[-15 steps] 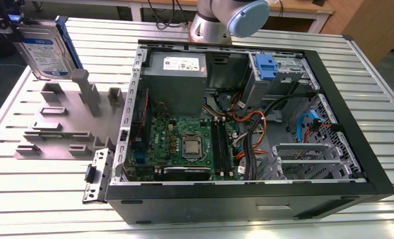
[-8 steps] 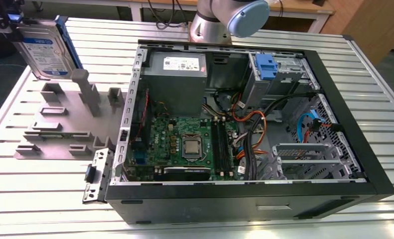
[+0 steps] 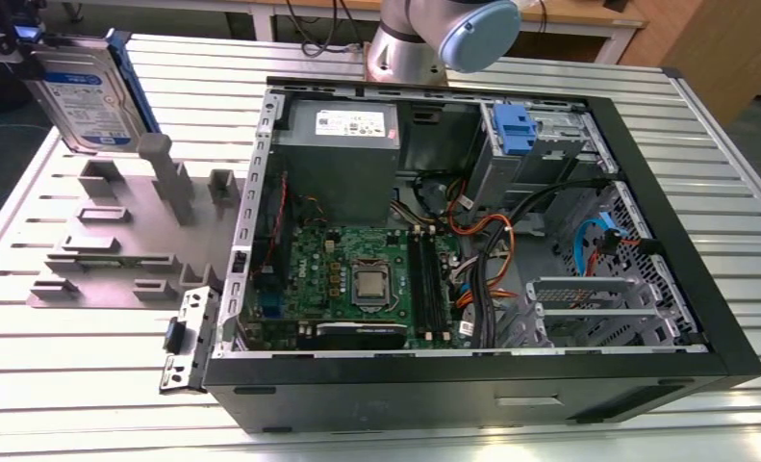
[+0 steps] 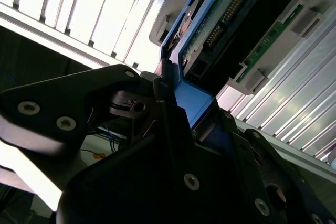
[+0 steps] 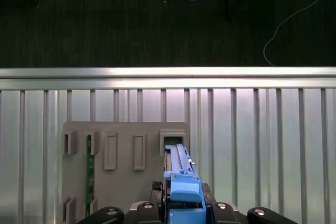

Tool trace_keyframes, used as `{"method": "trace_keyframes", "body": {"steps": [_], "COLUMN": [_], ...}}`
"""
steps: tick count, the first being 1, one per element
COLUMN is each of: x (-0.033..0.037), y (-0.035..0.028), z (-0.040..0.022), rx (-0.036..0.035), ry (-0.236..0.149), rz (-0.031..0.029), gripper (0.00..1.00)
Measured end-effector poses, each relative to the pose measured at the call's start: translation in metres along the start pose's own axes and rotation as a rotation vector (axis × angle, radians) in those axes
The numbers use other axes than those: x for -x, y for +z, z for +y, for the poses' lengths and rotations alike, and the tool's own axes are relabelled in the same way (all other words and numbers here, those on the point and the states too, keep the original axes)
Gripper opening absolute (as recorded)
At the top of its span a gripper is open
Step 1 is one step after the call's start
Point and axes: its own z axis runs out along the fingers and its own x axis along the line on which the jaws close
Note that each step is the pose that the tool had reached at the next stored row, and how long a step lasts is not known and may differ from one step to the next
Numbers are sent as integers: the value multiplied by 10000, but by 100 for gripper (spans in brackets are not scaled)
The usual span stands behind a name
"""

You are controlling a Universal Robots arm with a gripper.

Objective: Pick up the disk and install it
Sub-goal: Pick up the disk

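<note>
A slatted metal table (image 3: 72,385) carries an open computer case (image 3: 483,385), its motherboard and cables exposed, on the exterior view's right. Beside the case, on that view's left, lies a grey fixture (image 3: 111,250) of upright slots. The disk (image 3: 91,96) hangs upright above the fixture's far end, white-and-blue label facing the camera, apart from the case. The gripper (image 5: 184,203) is clamped on the disk's blue carrier, a finger pressed to either side, as both wrist views show. In the first wrist view the disk (image 5: 178,166) is edge-on over an empty slot of the fixture (image 5: 123,187), while a green circuit strip (image 5: 90,171) stands in another slot
</note>
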Motion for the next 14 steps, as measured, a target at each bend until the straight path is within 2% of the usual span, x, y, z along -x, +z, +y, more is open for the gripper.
{"method": "trace_keyframes", "body": {"steps": [14], "x": [1], "y": [-46], "z": [1], "rx": [0], "ry": [0], "rz": [0], "gripper": [36]}}
